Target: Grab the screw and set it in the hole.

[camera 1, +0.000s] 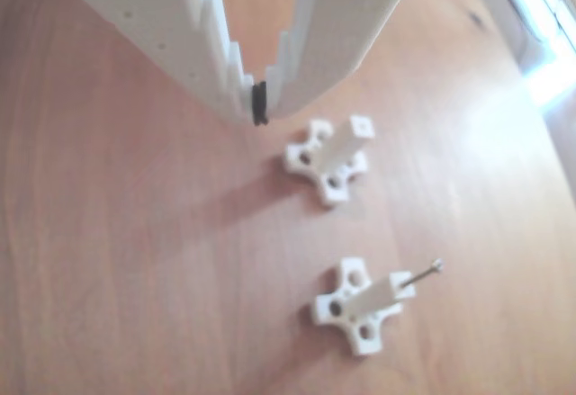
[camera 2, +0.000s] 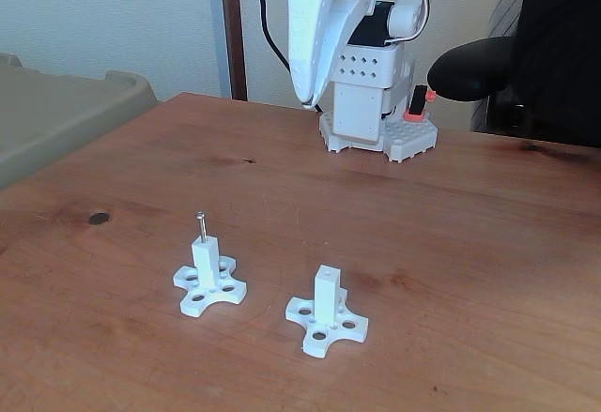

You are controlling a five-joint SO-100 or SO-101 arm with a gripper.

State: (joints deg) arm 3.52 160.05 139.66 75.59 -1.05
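The thin silvery screw (camera 1: 424,273) (camera 2: 201,227) stands upright with its lower end in the hole at the top of a white square post (camera 1: 378,298) (camera 2: 207,262) on a cross-shaped base. A second such post (camera 1: 342,148) (camera 2: 326,295) stands beside it, and the small hole (camera 1: 361,126) (camera 2: 327,270) in its end face is empty. My white gripper (camera 1: 259,107) (camera 2: 306,102) hangs well above the table near the arm's base, far behind both posts. Its tips meet around a small black pad, with nothing held.
The arm's white base (camera 2: 376,121) sits at the table's back edge. A black padded object (camera 2: 474,69) and a dark shape lie behind it to the right, and a beige bin (camera 2: 66,112) stands off the left edge. A dark knot (camera 2: 99,217) marks the wood.
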